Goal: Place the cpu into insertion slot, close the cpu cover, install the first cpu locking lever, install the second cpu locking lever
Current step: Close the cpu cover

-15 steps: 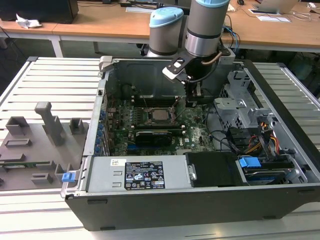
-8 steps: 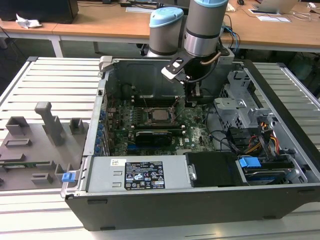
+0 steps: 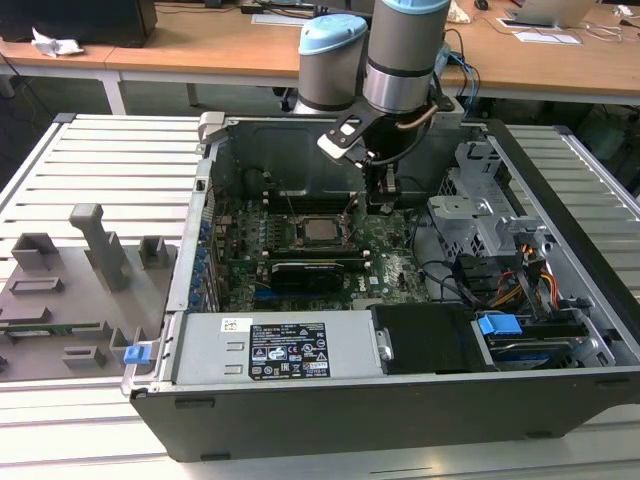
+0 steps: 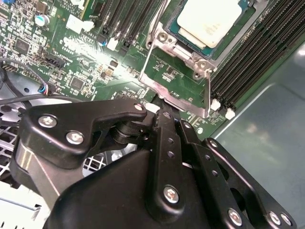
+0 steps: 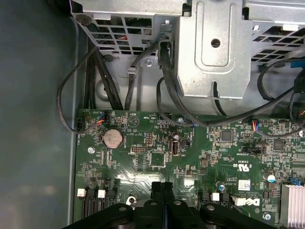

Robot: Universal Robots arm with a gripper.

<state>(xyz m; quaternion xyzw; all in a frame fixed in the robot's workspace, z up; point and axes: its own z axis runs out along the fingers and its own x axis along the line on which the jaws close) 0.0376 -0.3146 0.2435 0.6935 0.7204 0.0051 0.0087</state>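
Hand [image 3: 381, 205] low inside open computer case [image 3: 400, 415], over motherboard [image 3: 392, 262]. Fingers clenched together, nothing seen between them. Cpu [image 3: 322, 229] seated in socket, just beside hand, toward exterior view's left. Cpu cover [image 4: 174, 94] swung up off chip, between cpu and hand; fingertips at cover's edge.
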